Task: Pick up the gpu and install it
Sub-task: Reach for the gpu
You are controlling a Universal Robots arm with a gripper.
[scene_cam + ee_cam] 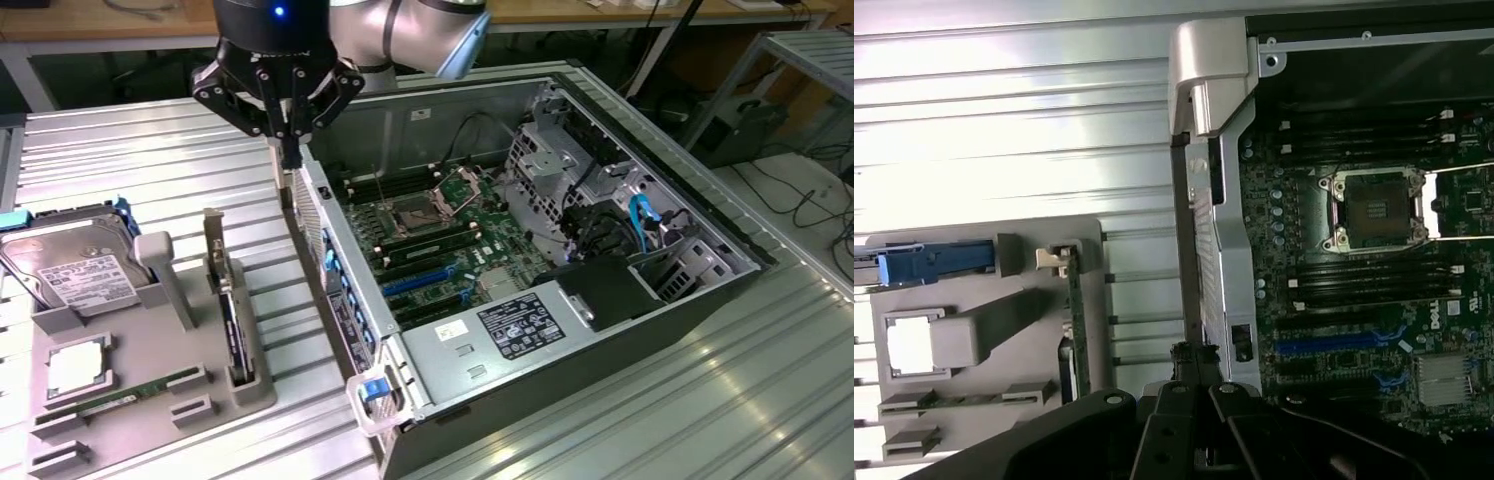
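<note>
Broadly, a ribbed sheet-metal tabletop (134, 160) carries everything, its bright ridges running lengthwise. Behind it stand a wooden bench and a metal rack, with cables loose on the floor.

The biggest thing on it is an open computer case (414, 125), a grey steel box lying on its side. Inside lies a green motherboard (427, 240) with a square, bare processor socket (407, 213), black memory slots and blue expansion slots. A silver power supply (514, 325) with a black label sits at the near end.

The arm (400, 30), smooth silver tube with a black wrist, reaches in from above. Its black hand (284, 170) hangs over the case's perforated rear wall, on the exterior view's left of the motherboard. Its fingers are together and grip nothing.

On the exterior view's left of the case lies a matte grey moulded tray (174, 370). A silver hard drive (74, 265) with a white label leans in its far pocket.

The gpu (230, 310) stands on edge in the tray's slot nearest the case: a thin flat card, its silver bracket upright at the far end. It is clear of the hand.

A square silver chip (78, 365) lies flat and a narrow green memory stick (127, 395) stands on edge in the near pockets.
</note>
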